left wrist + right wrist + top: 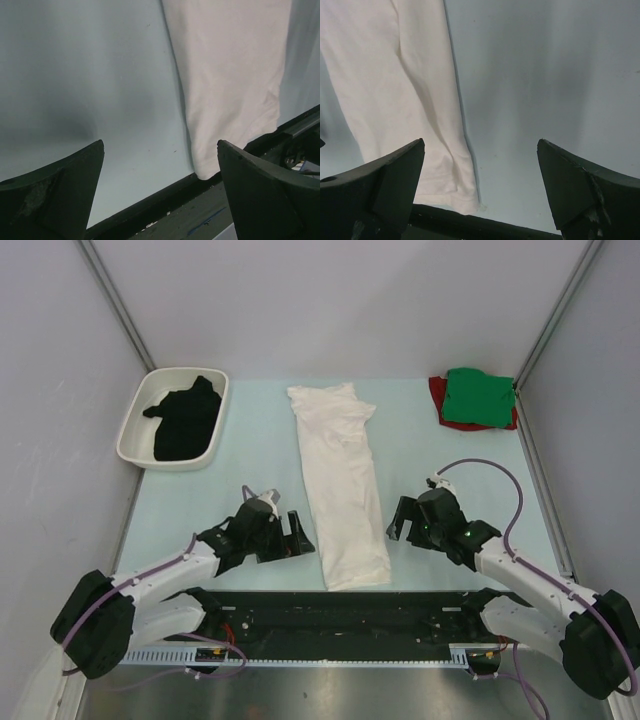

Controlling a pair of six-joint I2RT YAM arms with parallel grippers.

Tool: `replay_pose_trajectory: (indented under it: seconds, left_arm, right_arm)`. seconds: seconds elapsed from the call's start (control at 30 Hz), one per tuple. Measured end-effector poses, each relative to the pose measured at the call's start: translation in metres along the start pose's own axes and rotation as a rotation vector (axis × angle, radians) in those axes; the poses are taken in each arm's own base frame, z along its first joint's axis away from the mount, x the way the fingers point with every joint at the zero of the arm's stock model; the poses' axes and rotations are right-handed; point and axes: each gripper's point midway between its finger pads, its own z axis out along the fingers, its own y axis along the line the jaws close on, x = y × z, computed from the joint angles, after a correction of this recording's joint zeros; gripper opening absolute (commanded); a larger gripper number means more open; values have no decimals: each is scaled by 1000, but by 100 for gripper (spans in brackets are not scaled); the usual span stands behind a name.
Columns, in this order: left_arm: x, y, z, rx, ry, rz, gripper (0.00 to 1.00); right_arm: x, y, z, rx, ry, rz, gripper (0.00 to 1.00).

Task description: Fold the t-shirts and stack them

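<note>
While both arms move low at the near edge of the surface (240, 440), the white shirt (340, 490) lies between them as a long narrow strip. Its long axis runs from near to far, with a slight lean. The collar and sleeves are at the far end, and the hem is at the near end, close to the arm bases.

The left fingers (297, 530) stand wide apart and hold nothing. They are just left of the near part of the strip and point toward it. The right fingers (402, 520) are also wide apart and empty, just right of the same part. Both arms look about equally near to the cloth, and neither seems to touch it.

From the left wrist view, the shirt's near corner is ahead and to the right of the fingers. From the right wrist view, it is ahead and to the left. I think a fold across the long axis is the next need, so each arm would take its own near corner and carry it to the far end.

The black shirt (185, 420) sits in the tray (135, 435) at the far left. The green shirt (478, 395) rests on the red shirt (436, 395) at the far right, well apart from both arms.
</note>
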Motion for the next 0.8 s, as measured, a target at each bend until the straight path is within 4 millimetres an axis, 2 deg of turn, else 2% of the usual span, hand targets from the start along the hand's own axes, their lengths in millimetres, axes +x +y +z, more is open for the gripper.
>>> replay_pose_trajectory:
  seconds: [0.1,0.27,0.37,0.5,0.6,0.63,0.8]
  left_arm:
    - [13,5,2,-14,25,-3,100]
    - [26,-7,10,-2,59,30,98]
    - [35,-23,16,9,92,64,97]
    - [47,-38,26,13,132,104,89]
    - [49,-46,33,24,142,106,77]
    - [49,-48,35,25,144,105,67]
    - [58,-50,43,11,173,106,47]
  right_arm:
    - [5,1,3,2,15,1,100]
    - [12,-2,6,9,30,0,100]
    - [15,-5,7,13,35,4,100]
    - [16,-6,6,10,30,8,100]
    - [14,-5,3,3,17,10,100]
    - [13,-5,1,-1,11,10,100]
    - [14,-6,1,0,9,10,100]
